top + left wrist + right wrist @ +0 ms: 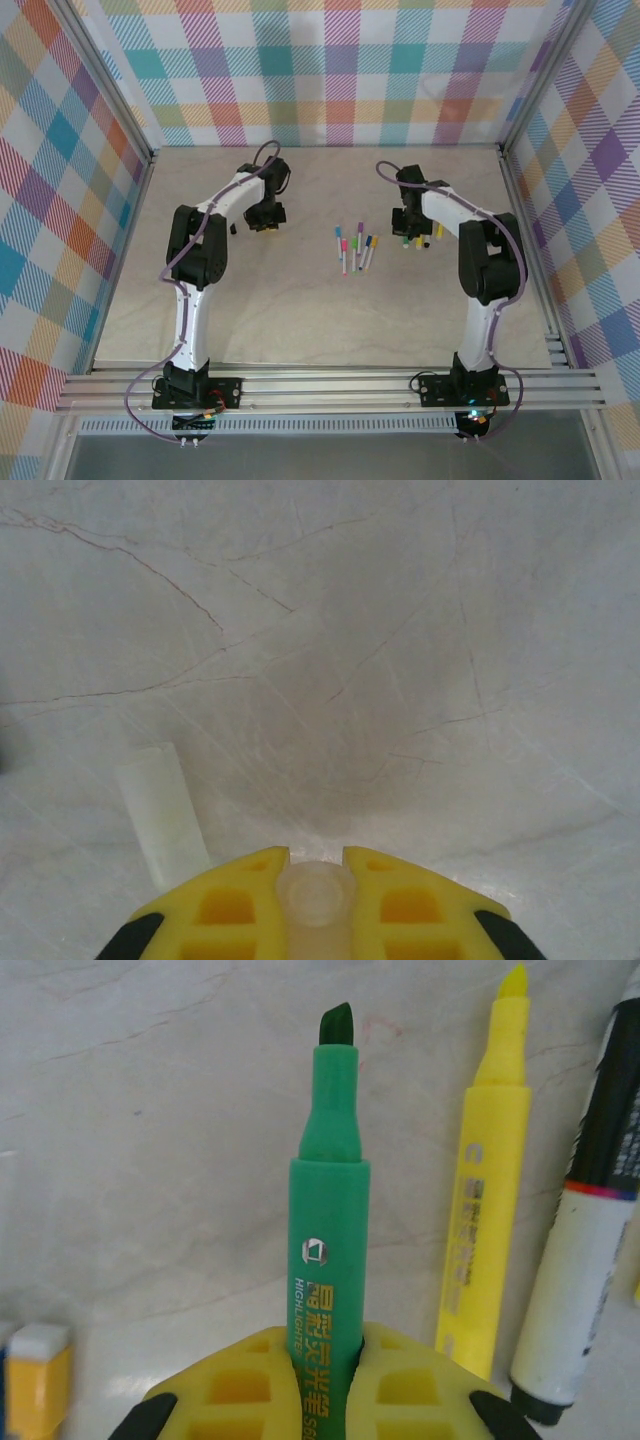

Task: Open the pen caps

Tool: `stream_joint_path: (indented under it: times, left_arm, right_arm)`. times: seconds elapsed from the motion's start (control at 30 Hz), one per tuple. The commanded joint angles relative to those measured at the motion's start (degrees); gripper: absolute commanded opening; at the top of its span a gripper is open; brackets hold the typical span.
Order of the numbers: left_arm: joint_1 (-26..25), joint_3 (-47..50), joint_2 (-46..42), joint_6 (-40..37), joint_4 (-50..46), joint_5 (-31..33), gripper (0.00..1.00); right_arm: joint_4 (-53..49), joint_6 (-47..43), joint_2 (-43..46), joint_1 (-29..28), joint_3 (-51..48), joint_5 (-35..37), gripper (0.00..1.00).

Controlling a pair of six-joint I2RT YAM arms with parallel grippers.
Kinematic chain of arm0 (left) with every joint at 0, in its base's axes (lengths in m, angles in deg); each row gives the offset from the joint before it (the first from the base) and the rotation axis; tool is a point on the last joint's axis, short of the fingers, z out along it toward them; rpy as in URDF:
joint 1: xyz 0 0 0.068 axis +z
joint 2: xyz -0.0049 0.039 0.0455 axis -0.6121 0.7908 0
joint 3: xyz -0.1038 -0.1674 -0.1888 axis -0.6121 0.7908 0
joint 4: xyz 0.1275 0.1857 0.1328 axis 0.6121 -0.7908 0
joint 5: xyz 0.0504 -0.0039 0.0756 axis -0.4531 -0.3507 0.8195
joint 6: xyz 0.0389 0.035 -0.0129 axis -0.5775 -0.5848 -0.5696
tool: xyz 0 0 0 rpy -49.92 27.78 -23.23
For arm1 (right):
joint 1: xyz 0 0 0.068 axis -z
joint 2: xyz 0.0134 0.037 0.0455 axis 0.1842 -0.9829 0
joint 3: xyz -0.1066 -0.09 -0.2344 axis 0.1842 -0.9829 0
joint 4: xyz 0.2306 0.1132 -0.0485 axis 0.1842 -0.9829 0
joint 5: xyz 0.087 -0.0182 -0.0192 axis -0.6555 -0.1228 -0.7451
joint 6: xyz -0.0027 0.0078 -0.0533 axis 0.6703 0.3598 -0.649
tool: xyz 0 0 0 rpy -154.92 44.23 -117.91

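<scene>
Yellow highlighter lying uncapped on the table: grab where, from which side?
Mid-barrel of the yellow highlighter, from straight above, jaws across its width. It lies flat; the barrel is straight there, while the neck tapers toward the tip. The black-and-white marker lies close beside it.

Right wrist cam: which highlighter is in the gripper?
The green highlighter, clamped in the right gripper with its tip bare. The yellow highlighter lies loose on the table beside it.
</scene>
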Motion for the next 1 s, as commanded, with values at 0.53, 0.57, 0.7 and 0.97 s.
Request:
stream_joint_path:
  times: [0.53,0.57,0.7,0.97]
  left_arm:
    - [-0.1,1.0,-7.1,-0.8,-1.4,2.6,0.32]
    - [-0.2,0.9,-7.8,-0.7,-1.6,2.6,0.32]
    - [-1.8,0.9,-11.7,-0.1,-0.7,1.6,0.31]
    - [-7.4,7.0,-17.1,3.3,10.0,-6.3,0.30]
  right_arm:
    - [-8.6,-0.6,5.4,-0.7,3.1,10.1,0.35]
    - [-8.8,-0.7,6.8,-1.1,3.0,9.6,0.37]
    - [-5.0,-1.6,15.0,-5.0,-2.4,5.0,0.51]
    - [10.7,11.1,27.9,-9.7,-20.8,-16.5,0.53]
